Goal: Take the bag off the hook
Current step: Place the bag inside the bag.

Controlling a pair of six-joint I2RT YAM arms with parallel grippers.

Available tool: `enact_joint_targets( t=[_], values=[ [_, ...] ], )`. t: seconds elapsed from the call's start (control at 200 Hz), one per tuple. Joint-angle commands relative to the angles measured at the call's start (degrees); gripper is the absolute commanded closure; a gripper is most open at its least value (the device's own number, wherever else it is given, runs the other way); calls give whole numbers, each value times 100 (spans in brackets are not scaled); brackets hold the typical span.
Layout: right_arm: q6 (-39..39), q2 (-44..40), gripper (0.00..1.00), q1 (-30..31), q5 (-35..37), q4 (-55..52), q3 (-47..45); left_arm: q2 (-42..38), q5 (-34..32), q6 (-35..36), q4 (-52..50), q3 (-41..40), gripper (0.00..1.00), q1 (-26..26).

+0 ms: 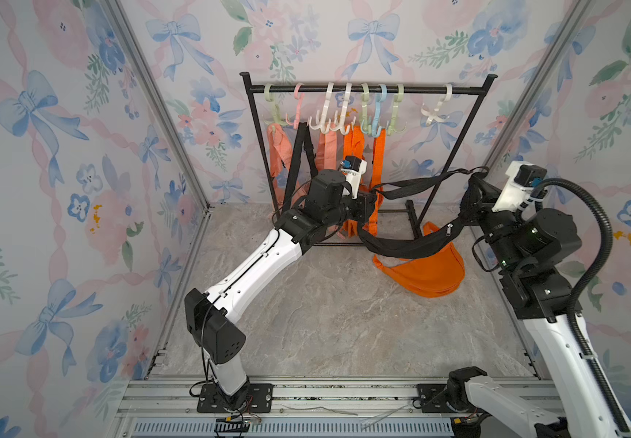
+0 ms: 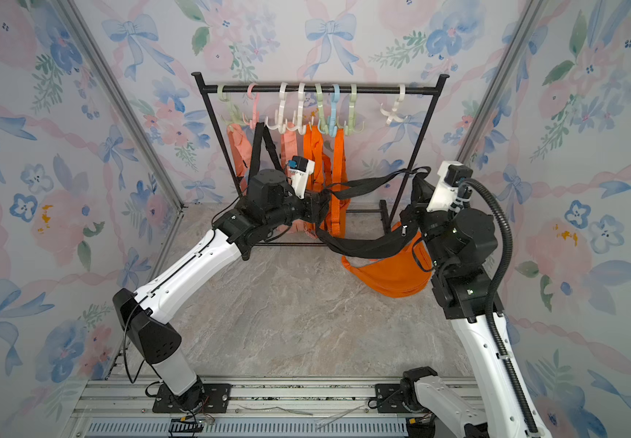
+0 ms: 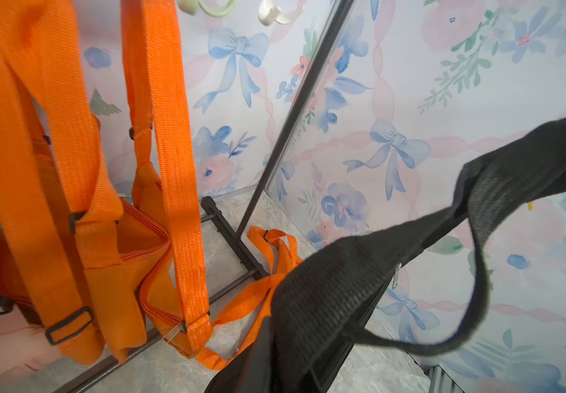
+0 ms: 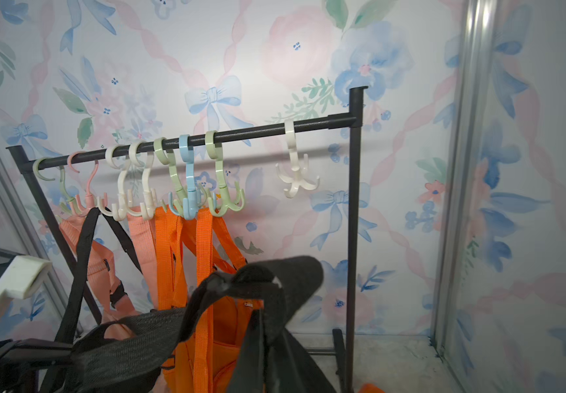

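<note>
The black bag (image 1: 409, 242) hangs stretched in the air between my two arms, clear of every hook. My left gripper (image 1: 371, 201) is shut on its left end, in front of the hanging orange bags; in the left wrist view the bag (image 3: 343, 289) fills the space at the jaws. My right gripper (image 1: 475, 191) is shut on the bag's black strap (image 4: 257, 275) near the rack's right leg. A white hook (image 1: 436, 110) hangs empty on the right part of the rail (image 1: 412, 90). The strap loops between both grippers in both top views (image 2: 374, 180).
The black rack (image 1: 253, 125) stands against the back wall with several coloured hooks (image 1: 376, 113). Orange bags (image 1: 357, 151), pink bags (image 1: 280, 151) and another black strap (image 1: 298, 159) hang from them. An orange bag (image 1: 424, 273) lies on the marble floor (image 1: 325, 322) under the black bag.
</note>
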Motion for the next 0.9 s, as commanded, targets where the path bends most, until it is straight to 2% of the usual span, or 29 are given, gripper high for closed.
enact_joint_targets(
  t=[0.0, 0.135, 0.24, 0.35, 0.415, 0.53, 0.675, 0.895],
  values=[
    [-241, -453, 100, 51, 743, -792, -132, 228, 152, 104, 150, -159, 90, -287],
    [-203, -911, 100, 51, 1206, -1333, -159, 586, 489, -76, 256, -293, 91, -572],
    [-175, -1051, 100, 51, 1852, -1773, -123, 892, 660, -171, 330, -334, 91, -833],
    [-320, -880, 100, 25, 2593, -1919, -204, 1230, 757, -303, 393, -349, 91, -987],
    [-385, -613, 100, -59, 2798, -1830, -329, 1477, 952, -484, 532, -369, 92, -983],
    [-138, 102, 100, -504, 2423, -1452, -680, 2121, 1150, -713, 603, -207, 92, -905],
    [599, 1260, 100, -1226, 1104, -874, -896, 2951, 1385, -1095, 610, 157, 93, -637],
    [482, 2604, 100, -1318, 950, -276, -459, 3614, 1454, -1365, 646, 713, 93, -280]
  ],
)
